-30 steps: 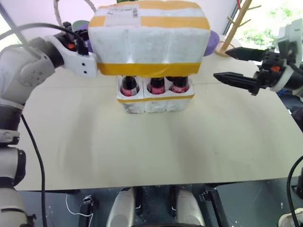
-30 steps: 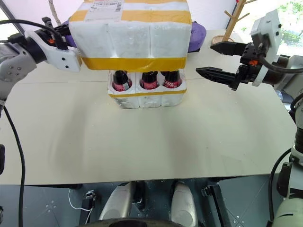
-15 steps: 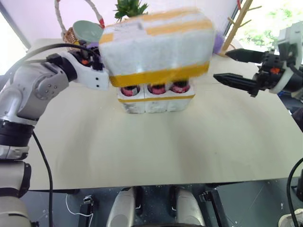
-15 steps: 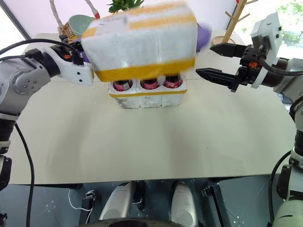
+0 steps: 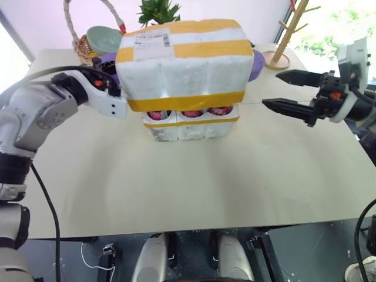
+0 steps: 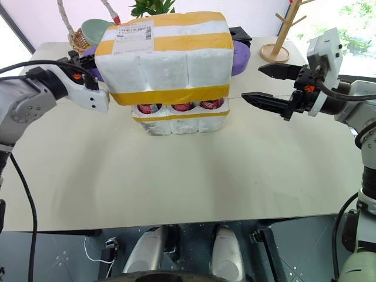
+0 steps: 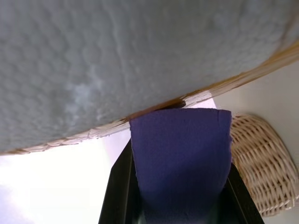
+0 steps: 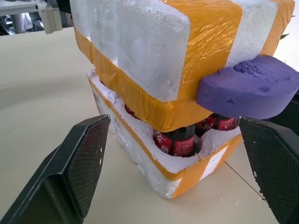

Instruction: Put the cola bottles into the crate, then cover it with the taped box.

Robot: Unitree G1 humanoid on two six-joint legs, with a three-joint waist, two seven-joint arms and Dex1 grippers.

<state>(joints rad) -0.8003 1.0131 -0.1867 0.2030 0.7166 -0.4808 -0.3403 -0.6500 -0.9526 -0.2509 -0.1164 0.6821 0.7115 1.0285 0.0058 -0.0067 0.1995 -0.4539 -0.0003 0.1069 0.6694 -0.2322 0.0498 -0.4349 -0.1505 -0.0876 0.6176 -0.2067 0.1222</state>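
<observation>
The right wrist view shows the cola bottles (image 8: 180, 140) seated in the crate (image 8: 154, 175), the taped box (image 5: 183, 64) hovering just above at frame centre. The left gripper (image 5: 111, 79), reaching level from the left, has its fingers clenched on the box's purple disc (image 7: 180, 158). The right gripper (image 5: 288, 91) points level from the right, fingers released and apart.

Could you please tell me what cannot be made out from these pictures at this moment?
- Back row of cola bottles: head views, hidden by the taped box.
- Left gripper's fingertips: left wrist view, covered by a purple disc; head views, behind the box.
- Basket contents: head views, hidden by a bowl.
</observation>
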